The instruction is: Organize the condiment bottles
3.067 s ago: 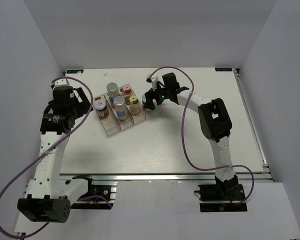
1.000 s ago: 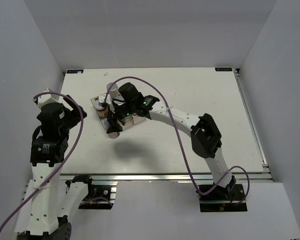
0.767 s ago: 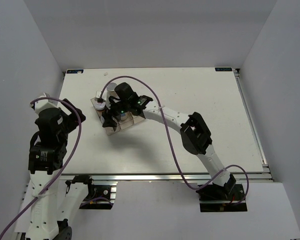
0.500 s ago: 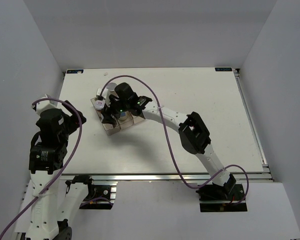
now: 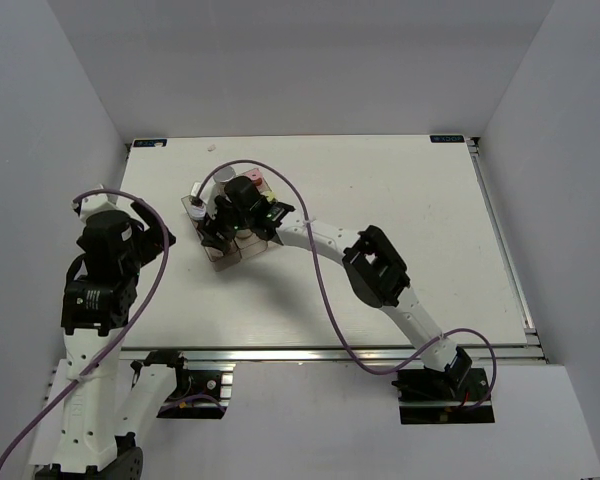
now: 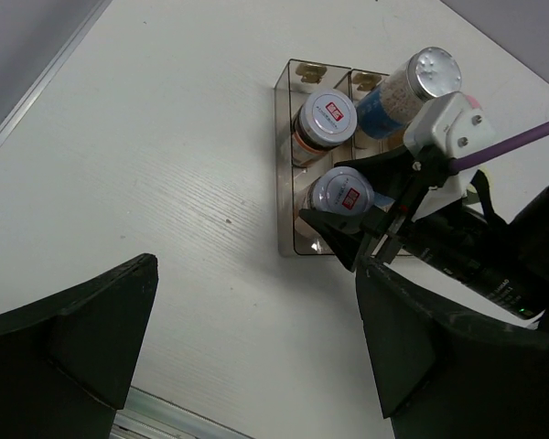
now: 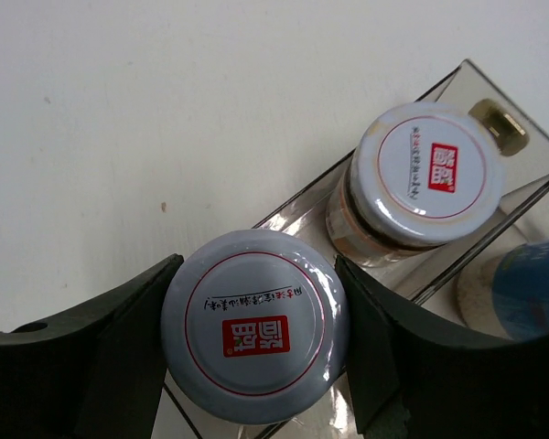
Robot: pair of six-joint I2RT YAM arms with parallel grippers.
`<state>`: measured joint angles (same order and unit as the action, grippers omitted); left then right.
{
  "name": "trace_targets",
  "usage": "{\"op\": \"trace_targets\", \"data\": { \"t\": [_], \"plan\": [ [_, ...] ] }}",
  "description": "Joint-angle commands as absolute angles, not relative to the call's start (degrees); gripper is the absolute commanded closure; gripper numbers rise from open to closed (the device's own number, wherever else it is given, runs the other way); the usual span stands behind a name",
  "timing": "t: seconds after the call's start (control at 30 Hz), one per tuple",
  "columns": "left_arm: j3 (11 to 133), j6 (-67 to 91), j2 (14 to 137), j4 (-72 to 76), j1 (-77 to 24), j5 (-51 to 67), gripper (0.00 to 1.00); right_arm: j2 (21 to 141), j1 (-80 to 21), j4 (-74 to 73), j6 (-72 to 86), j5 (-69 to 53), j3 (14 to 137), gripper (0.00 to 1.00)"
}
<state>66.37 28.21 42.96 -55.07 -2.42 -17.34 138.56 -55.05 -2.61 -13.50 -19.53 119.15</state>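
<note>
Clasping, seemingly by both sides, a white-lidded jar [image 7: 254, 337] with the right gripper [image 7: 256, 306], standing upright in the clear tray [image 6: 285, 137]'s end compartment just beside a second white-lidded jar [image 7: 428, 183]. Hovering over the table [image 6: 165, 137] beside the tray with left gripper [image 6: 247, 338] spread wide, carrying nothing.

Clear glossy plastic tray [image 6: 286, 206], matt grained table [image 6: 165, 137], smooth-lidded condiment bottles [image 7: 254, 325].

Clear plastic three-compartment tray [image 5: 220, 262]: largely covered by right gripper [image 5: 213, 232] from above. White-lidded jar [image 7: 254, 327]: body hidden beneath lid. Blue-labelled bottle [image 7: 531, 291]: blurred, cropped at edge.
</note>
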Motion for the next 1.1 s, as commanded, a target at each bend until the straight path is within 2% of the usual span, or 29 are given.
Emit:
{"op": "trace_targets", "data": {
  "t": [0.0, 0.07, 0.1, 0.13, 0.2, 0.23, 0.33, 0.5, 0.53, 0.57, 0.73, 0.93, 1.07],
  "plan": [
    [67.2, 26.9, 43.2, -54.4, -2.4, -16.5, 0.02, 136.4, -55.5, 4.9, -13.8, -18.6, 120.8, 1.00],
    [66.7, 26.8, 43.3, -53.9, -2.4, -16.4, 0.02, 135.8, -55.5, 4.7, -14.1, -18.8, 118.6, 1.00],
    [66.5, 26.8, 43.3, -53.5, -2.4, -16.2, 0.02, 134.9, -55.5, 5.0, -14.1, -18.9, 117.7, 0.97],
    [66.1, 26.9, 43.3, -53.0, -2.3, -16.0, 0.02, 134.0, -55.5, 5.3, -14.3, -19.0, 116.0, 0.81],
    [65.9, 26.9, 43.6, -52.5, -2.4, -15.7, 0.02, 133.1, -55.5, 5.7, -14.4, -19.2, 114.6, 0.61],
    [65.9, 26.9, 43.9, -52.3, -2.4, -15.5, 0.02, 132.8, -55.5, 5.7, -14.5, -19.4, 114.3, 0.42],
    [65.9, 26.9, 44.2, -51.4, -2.3, -14.9, 0.02, 131.2, -55.5, 5.2, -14.2, -20.6, 113.6, 0.24],
    [66.0, 27.0, 44.4, -50.4, -2.3, -14.2, 0.02, 126.4, -55.5, 3.9, -10.7, -24.0, 113.9, 0.20],
    [66.2, 27.1, 44.4, -49.8, -2.4, -14.1, 0.02, 125.6, -55.5, 3.3, -10.3, -24.7, 114.2, 0.12],
    [66.2, 27.1, 44.3, -49.5, -2.3, -13.2, 0.02, 124.8, -55.5, 2.8, -9.8, -25.7, 114.4, 0.11],
    [67.0, 26.8, 43.5, -45.6, -2.4, -9.0, 0.02, 118.5, -55.2, -6.6, -5.5, -30.5, 115.4, 0.11],
    [64.5, 26.1, 41.8, -36.8, -2.4, 5.0, 0.02, 104.9, -50.6, -22.3, 2.7, -23.9, 103.3, 0.11],
    [62.7, 26.2, 41.7, -32.8, -2.3, 10.7, 0.02, 97.9, -42.7, -32.9, 2.2, -19.9, 98.7, 0.11]
  ]
}}
